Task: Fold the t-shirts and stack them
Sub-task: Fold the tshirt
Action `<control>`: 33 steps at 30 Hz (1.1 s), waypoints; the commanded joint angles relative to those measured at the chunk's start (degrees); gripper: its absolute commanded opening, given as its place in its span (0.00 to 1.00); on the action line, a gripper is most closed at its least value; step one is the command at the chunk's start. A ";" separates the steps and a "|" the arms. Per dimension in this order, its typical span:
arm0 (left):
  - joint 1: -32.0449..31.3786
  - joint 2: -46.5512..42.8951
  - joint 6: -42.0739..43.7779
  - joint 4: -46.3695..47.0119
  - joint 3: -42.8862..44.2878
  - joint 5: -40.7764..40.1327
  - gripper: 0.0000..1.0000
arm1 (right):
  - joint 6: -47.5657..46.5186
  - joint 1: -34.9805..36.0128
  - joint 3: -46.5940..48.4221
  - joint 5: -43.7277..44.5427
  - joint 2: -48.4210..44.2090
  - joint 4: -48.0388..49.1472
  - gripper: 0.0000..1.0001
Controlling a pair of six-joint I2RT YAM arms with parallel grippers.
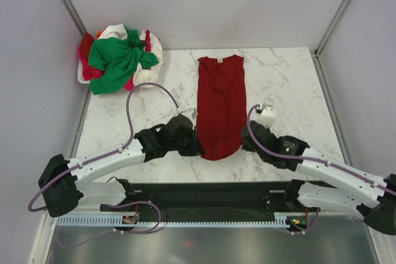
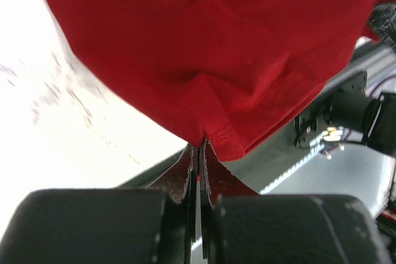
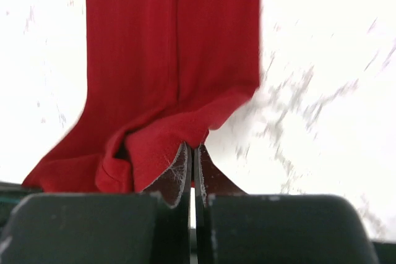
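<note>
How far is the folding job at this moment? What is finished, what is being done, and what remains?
Done: the dark red shirt lies on the table, apparently folded into a narrow strip. In hand: the left gripper and right gripper each pinch its near hem. Left: the green shirt, white shirt and pinkish-red shirt lie crumpled at the far left corner; no stack yet.

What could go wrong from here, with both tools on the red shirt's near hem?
1. The left tool and right tool pinch only thin hem edges of the dark red shirt; either could slip mid-fold.
2. Uneven lifting might skew the narrow strip or undo its lengthwise fold.
</note>
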 commanded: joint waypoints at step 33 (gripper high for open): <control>27.24 49.96 24.35 -5.68 52.56 3.38 0.13 | -27.78 -40.21 39.74 -18.46 50.57 15.79 0.08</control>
